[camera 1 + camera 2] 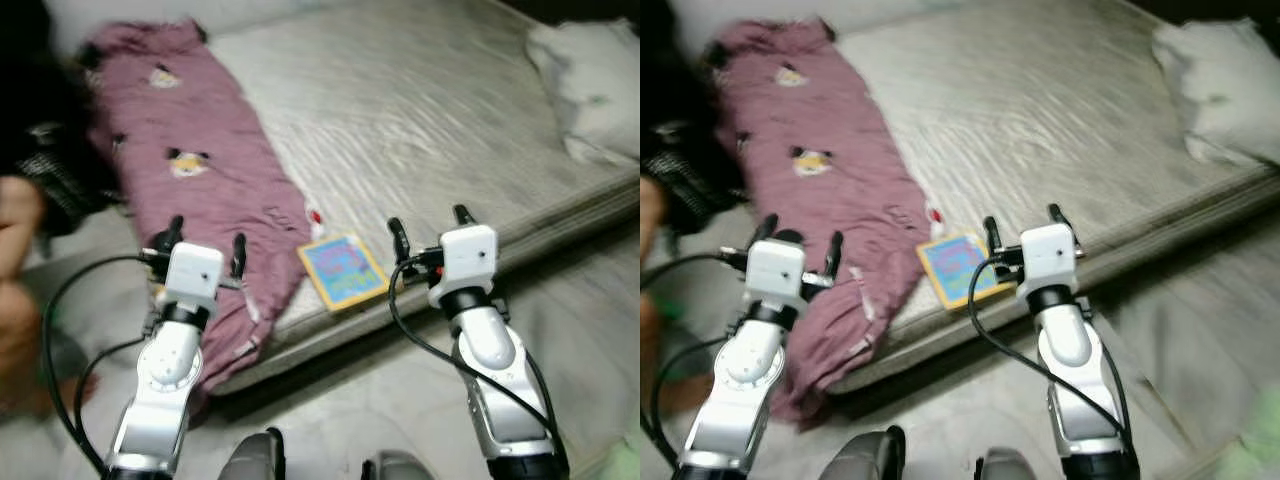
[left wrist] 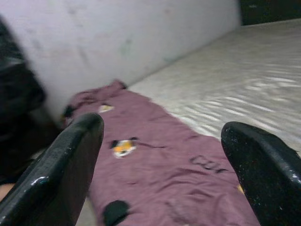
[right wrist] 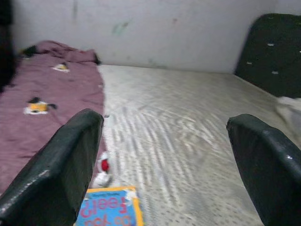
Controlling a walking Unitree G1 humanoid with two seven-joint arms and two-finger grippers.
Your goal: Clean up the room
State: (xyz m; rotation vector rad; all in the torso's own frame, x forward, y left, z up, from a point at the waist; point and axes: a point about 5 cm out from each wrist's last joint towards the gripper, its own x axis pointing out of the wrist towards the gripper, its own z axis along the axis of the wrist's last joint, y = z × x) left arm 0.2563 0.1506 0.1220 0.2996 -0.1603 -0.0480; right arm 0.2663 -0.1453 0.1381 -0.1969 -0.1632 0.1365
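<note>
A colourful picture book [image 1: 343, 270] lies flat at the near edge of a grey mattress [image 1: 420, 110]. Beside it a mauve blanket [image 1: 190, 150] with small animal patches runs down the mattress's left side and hangs over the edge. A small red and white toy [image 3: 102, 170] lies between blanket and book. My right gripper [image 1: 431, 229] is open, raised just right of the book [image 3: 109, 207]. My left gripper [image 1: 207, 241] is open above the blanket's [image 2: 160, 160] near end.
A white pillow [image 1: 590, 85] sits at the mattress's far right corner. A person [image 1: 20, 280] in dark clothing crouches at the left edge of the head views. A pale wall [image 3: 141, 28] backs the mattress, with a dark padded panel [image 3: 270, 52] to its right. Grey floor [image 1: 590, 330] lies in front.
</note>
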